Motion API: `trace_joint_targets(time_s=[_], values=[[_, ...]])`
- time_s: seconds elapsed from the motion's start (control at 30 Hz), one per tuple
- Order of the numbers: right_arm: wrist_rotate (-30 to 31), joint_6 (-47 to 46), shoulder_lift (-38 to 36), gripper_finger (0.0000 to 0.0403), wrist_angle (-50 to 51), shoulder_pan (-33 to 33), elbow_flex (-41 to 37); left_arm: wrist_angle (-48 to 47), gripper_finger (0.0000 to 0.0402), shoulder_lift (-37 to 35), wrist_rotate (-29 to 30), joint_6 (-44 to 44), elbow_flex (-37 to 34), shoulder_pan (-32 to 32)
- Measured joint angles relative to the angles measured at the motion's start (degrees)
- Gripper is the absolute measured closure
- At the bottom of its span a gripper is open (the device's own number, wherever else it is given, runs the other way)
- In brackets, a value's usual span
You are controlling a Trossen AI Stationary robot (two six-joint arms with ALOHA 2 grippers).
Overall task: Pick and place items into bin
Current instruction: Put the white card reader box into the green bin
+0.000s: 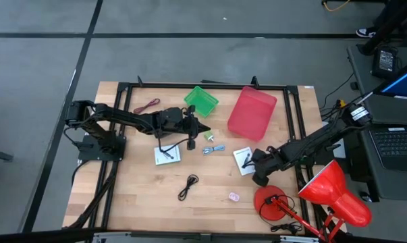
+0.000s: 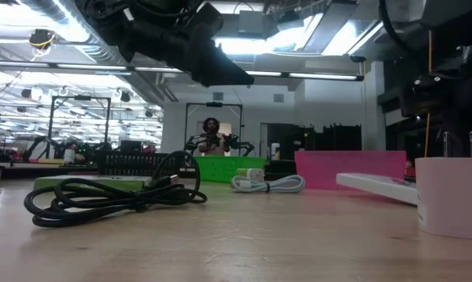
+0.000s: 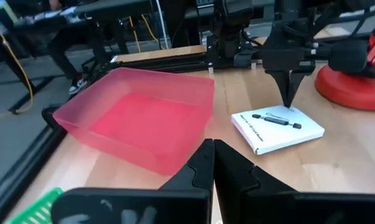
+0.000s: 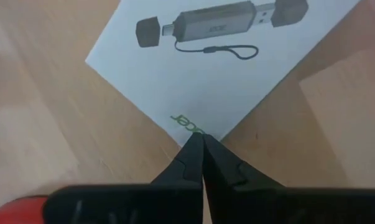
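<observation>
My right gripper point(image 4: 199, 138) is shut and points down at a corner of a white square card point(image 4: 218, 68) printed with a black gadget, right of centre on the table point(image 1: 243, 160). My left gripper point(image 3: 212, 149) is shut on nothing. It hangs in the air point(image 2: 220, 70) in front of the green bin point(image 1: 201, 100), left of the pink bin point(image 1: 252, 111). A second white card point(image 1: 167, 155) lies flat with a black gadget printed on it. A black cable point(image 1: 187, 185), a red cable point(image 1: 148, 106), a pink piece point(image 1: 233, 196) and a blue-grey cable point(image 1: 213, 148) lie loose on the table. My right gripper comes from above with its shut fingertips point(image 4: 190, 149) at the card's corner point(image 4: 196, 127), beside the green lettering. The card lies flat on the table. I cannot tell whether the tips touch it.
The red desk lamp point(image 1: 331, 192) stands close in front of my right arm at the table's near right corner. A black frame point(image 1: 294, 121) runs along the table's edges. Bare wood lies between the cards and toward the near edge. A person shows far off in the room point(image 2: 210, 133).
</observation>
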State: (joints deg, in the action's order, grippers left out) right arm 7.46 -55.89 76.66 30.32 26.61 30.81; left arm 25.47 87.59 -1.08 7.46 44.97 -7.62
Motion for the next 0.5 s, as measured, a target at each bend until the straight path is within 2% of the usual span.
trace_joint_targets(time_s=[0.33, 0.5], values=[[0.4, 8.2, 0.1, 0.0403, -0.1, -0.2, -0.1, 0.0, 0.04, 0.0, 0.5, -11.1, 0.0, 0.0], [0.4, 9.0, 0.1, 0.0403, -0.4, -0.2, -0.2, 0.0, 0.04, 0.0, 1.5, -12.9, 0.0, 0.0]])
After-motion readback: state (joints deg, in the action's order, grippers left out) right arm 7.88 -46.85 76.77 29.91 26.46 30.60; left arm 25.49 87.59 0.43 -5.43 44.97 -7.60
